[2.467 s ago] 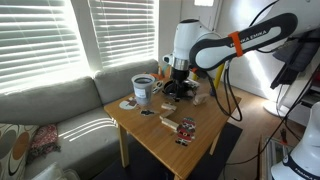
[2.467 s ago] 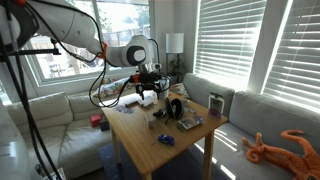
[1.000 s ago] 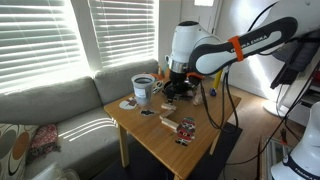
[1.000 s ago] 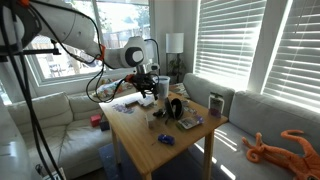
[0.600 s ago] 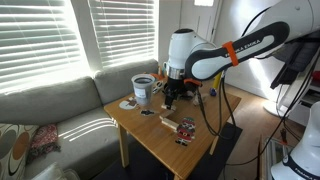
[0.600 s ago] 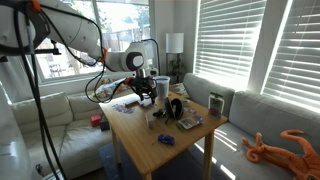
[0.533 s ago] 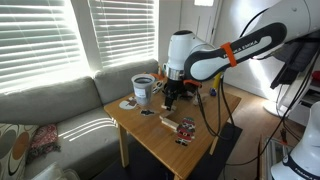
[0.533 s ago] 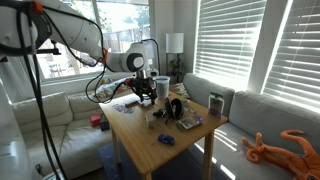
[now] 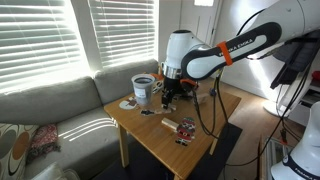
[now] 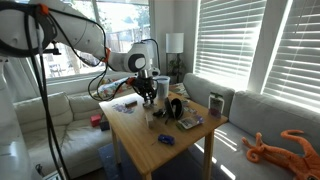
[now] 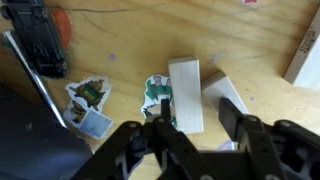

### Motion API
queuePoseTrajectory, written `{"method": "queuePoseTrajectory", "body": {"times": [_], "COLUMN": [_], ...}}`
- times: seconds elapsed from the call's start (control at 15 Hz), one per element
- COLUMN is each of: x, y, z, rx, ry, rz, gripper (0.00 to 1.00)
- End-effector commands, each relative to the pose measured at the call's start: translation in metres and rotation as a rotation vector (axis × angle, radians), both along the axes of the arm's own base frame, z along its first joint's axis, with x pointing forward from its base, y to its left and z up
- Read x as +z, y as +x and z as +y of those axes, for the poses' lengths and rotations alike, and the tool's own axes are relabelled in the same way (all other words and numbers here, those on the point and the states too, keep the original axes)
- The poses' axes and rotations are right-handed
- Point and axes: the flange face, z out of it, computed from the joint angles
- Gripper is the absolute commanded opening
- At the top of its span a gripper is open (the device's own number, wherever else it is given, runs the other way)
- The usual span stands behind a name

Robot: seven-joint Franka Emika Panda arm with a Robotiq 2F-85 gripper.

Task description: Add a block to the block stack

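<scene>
Gripper point(image 11: 196, 120) low over tabletop point(image 11: 120, 40), jaws part open, holding nothing. Block lies between the jaws, touching a card point(image 11: 153, 98); another block point(image 11: 220, 92) just beside.

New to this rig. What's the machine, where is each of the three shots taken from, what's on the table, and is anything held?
The machine is a single robot arm ending in a two-fingered gripper, bent over a wooden table. Two pictures come from cameras standing in the room, on different sides of the table. The third comes from a camera on the wrist, looking down past the gripper.

In the wrist view a pale wooden block lies on the table below the open gripper, partly over a patterned card. Another pale piece lies beside it. An exterior view also shows a container near the table's edge.

Nothing is held.
</scene>
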Motion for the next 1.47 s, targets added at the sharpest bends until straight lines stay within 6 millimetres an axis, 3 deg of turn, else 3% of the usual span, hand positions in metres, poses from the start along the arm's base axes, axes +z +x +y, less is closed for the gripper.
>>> {"method": "queuePoseTrajectory", "body": {"times": [0.0, 0.2, 0.67, 1.13, 1.4], "x": [0.011, 0.007, 0.003, -0.005, -0.010], "y": [0.006, 0.007, 0.011, 0.014, 0.015], "z": [-0.005, -0.009, -0.020, -0.011, -0.009], "rx": [-0.011, -0.016, -0.053, -0.031, -0.023], "ry": [0.016, 0.014, 0.004, -0.004, -0.021], "rz": [-0.026, -0.016, -0.014, -0.039, -0.018], "gripper": [0.81, 0.96, 0.73, 0.83, 0.80]}}
